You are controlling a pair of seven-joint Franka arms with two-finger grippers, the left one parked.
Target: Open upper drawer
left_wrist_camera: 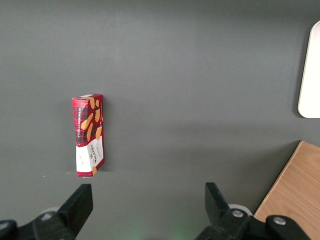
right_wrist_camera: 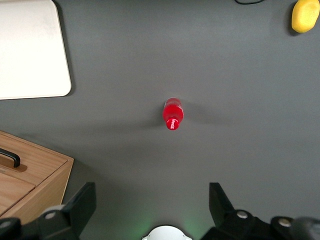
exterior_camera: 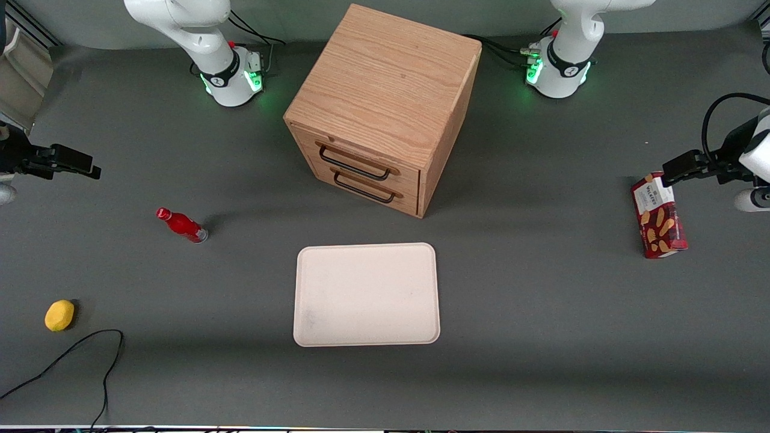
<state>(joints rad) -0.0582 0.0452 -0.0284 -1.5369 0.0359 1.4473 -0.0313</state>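
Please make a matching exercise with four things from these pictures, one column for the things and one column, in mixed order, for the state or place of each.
Things:
1. upper drawer
2. gripper
3. red bottle
4. tray

States or places:
A. standing on the table, near the working arm's end
B. shut, handle untouched
C. open, above the table, far from the cabinet
D. flat on the table, nearer the front camera than the cabinet

Pairs: 1-B, 2-C, 3-A, 4-D

gripper (right_wrist_camera: 150, 205) cropped at frame edge, upper drawer (right_wrist_camera: 12, 167) fully in frame
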